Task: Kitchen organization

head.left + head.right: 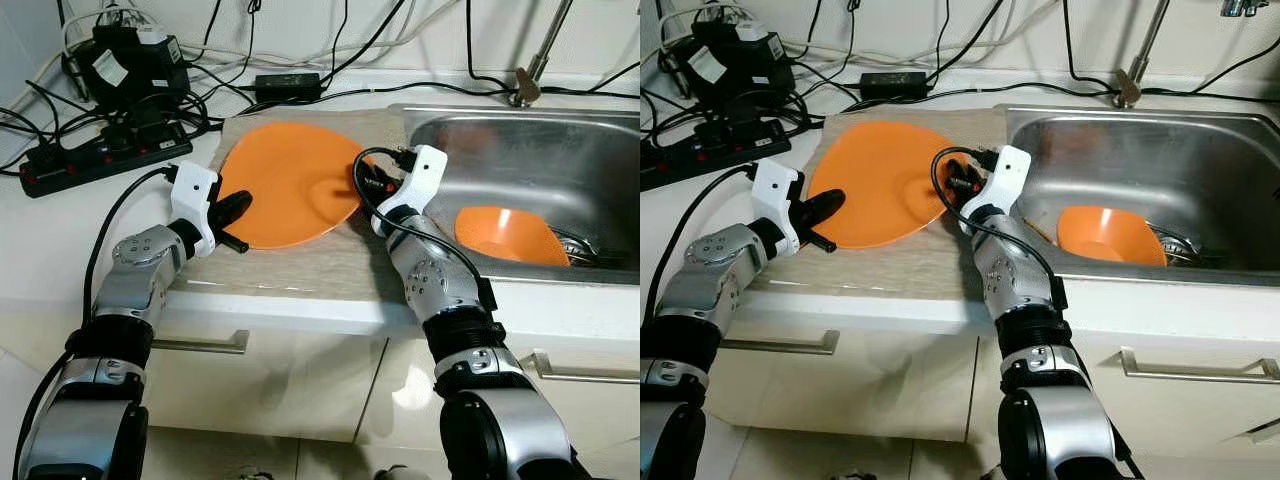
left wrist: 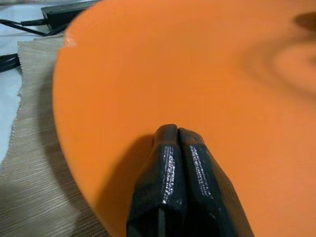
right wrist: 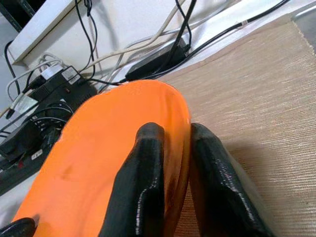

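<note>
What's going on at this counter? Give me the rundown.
The robot stands at the kitchen counter working on an orange plate that sits on a beige mat beside the steel sink. Its right tool is clamped on the plate's rim nearest the sink, one finger on each face, tilting that edge up. The left tool, fingers pressed together, rests on the plate's opposite edge. An orange bowl lies in the sink. A power strip and cables crowd the back of the counter.

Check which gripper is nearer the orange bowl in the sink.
Right. The right gripper grips the orange plate's sink-side edge, near the orange bowl; the left gripper is at the plate's far edge.
</note>
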{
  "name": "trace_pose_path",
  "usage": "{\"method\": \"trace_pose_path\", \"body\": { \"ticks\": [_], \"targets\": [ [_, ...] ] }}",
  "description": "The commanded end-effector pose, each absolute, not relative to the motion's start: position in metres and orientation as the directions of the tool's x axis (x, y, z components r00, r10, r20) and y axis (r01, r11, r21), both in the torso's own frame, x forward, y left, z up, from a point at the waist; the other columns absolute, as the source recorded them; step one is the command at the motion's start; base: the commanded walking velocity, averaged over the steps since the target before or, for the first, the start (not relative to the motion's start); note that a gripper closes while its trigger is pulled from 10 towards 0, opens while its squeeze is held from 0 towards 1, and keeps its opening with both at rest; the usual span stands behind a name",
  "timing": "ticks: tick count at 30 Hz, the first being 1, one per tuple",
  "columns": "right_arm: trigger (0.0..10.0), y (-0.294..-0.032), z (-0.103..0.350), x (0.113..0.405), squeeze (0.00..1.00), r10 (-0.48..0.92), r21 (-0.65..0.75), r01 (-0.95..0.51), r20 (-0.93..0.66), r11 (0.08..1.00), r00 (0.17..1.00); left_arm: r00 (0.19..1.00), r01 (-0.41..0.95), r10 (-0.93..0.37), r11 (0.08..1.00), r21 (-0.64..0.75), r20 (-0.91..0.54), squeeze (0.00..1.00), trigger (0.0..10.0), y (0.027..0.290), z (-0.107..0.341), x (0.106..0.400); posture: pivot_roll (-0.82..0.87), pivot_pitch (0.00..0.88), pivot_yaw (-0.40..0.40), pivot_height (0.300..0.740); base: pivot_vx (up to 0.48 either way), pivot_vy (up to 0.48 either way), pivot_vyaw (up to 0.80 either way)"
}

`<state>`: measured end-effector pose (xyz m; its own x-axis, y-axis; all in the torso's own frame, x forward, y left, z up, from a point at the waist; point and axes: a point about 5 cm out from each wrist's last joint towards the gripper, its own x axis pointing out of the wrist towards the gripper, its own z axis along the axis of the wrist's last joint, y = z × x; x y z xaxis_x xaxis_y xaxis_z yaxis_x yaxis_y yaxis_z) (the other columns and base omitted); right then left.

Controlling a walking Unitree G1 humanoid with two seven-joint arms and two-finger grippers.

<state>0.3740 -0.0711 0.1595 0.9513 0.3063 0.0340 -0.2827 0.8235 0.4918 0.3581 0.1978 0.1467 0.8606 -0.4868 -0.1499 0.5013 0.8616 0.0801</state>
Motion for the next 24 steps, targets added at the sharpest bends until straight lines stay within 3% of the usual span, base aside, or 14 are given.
{"method": "trace_pose_path", "body": {
  "ticks": [1,15,24],
  "targets": [
    [0.0,-0.058,0.158,0.372,0.00,0.346,0.494,-0.307,0.014,0.814,0.938,0.847,0.489,-0.457,0.870,0.060,-0.272,0.00,10.0,0.205,0.121,0.349,-0.02,0.037,0.025,0.715,0.000,0.000,0.00],
    [0.0,-0.058,0.151,0.370,0.00,0.342,0.486,-0.294,-0.011,0.823,0.940,0.852,0.488,-0.458,0.870,0.065,-0.254,0.00,10.0,0.203,0.127,0.352,-0.02,0.032,0.025,0.715,0.000,0.000,0.00],
    [0.0,-0.058,0.146,0.369,0.00,0.342,0.469,-0.292,-0.022,0.833,0.940,0.902,0.427,-0.419,0.901,0.080,-0.100,0.00,10.0,0.194,0.163,0.366,-0.02,0.023,0.023,0.715,0.000,0.000,0.00]
  ]
}}
